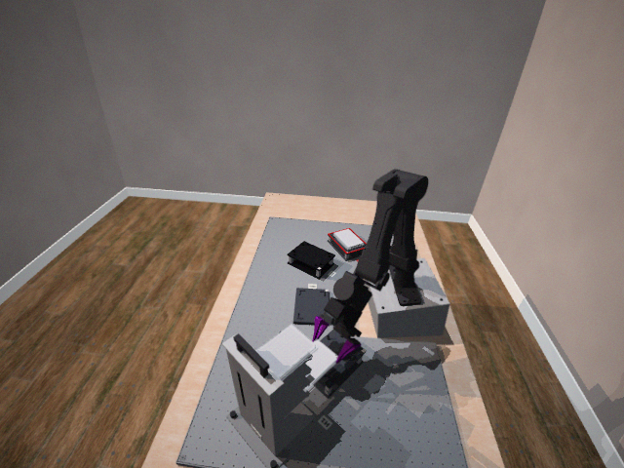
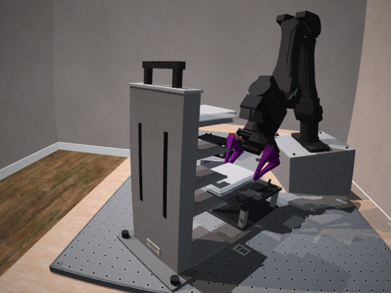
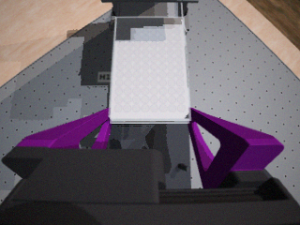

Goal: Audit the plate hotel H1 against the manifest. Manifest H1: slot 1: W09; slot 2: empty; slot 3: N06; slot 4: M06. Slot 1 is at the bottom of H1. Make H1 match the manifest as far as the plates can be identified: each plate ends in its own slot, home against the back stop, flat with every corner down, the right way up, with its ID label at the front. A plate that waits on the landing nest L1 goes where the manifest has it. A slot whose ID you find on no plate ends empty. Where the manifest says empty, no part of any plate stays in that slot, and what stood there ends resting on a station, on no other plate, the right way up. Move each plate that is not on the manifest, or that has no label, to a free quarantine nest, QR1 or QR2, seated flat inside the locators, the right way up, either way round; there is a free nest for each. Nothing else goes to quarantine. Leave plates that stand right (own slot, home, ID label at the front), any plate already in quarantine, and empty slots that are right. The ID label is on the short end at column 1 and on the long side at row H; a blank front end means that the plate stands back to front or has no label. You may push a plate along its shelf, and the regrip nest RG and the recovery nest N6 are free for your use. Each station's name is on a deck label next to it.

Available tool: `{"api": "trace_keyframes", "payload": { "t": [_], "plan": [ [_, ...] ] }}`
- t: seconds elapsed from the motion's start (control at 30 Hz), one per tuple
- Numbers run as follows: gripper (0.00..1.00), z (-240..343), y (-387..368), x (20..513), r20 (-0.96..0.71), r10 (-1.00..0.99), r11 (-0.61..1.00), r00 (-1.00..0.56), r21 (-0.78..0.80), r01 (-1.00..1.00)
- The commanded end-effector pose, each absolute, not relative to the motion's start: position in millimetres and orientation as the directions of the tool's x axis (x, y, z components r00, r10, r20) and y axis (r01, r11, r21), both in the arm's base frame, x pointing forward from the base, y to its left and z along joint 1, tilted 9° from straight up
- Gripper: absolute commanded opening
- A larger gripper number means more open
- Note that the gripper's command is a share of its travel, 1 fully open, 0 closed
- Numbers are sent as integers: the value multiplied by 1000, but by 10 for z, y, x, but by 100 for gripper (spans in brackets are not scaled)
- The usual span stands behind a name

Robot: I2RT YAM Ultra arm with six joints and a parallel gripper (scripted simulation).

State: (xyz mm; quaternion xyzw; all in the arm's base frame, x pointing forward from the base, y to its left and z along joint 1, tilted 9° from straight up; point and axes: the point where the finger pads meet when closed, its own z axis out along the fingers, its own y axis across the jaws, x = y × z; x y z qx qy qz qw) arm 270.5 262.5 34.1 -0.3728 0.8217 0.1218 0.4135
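My gripper (image 1: 325,351) (image 2: 240,171) (image 3: 149,112) is shut on a white plate (image 1: 321,360) (image 2: 234,177) (image 3: 150,75), with a purple fingertip at each long side near its near end. The plate's far end reaches in among the lower shelves of hotel H1 (image 1: 252,398) (image 2: 151,157); I cannot tell the exact slot. No ID label is readable on it. Another white plate (image 1: 290,347) (image 2: 217,112) lies in the top slot of H1. The insides of the other slots are mostly hidden behind the side panel and shelves.
A raised black nest (image 2: 260,193) stands in front of H1, below the held plate. A low dark nest (image 1: 311,304), a raised black station (image 1: 309,255) and a red-rimmed station bearing a white plate (image 1: 347,238) stand farther back. H1 has a black top handle (image 1: 251,354) (image 2: 163,65).
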Motion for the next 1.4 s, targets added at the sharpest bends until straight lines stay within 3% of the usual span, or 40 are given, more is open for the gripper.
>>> {"api": "trace_keyframes", "payload": {
  "t": [0.0, 1.37],
  "plan": [
    [86, 411, 2663, 2737, -789, -495, 694, -365, -107, -712],
    [86, 400, 2831, 2903, -789, -495, 694, -364, -107, -712]
  ]
}}
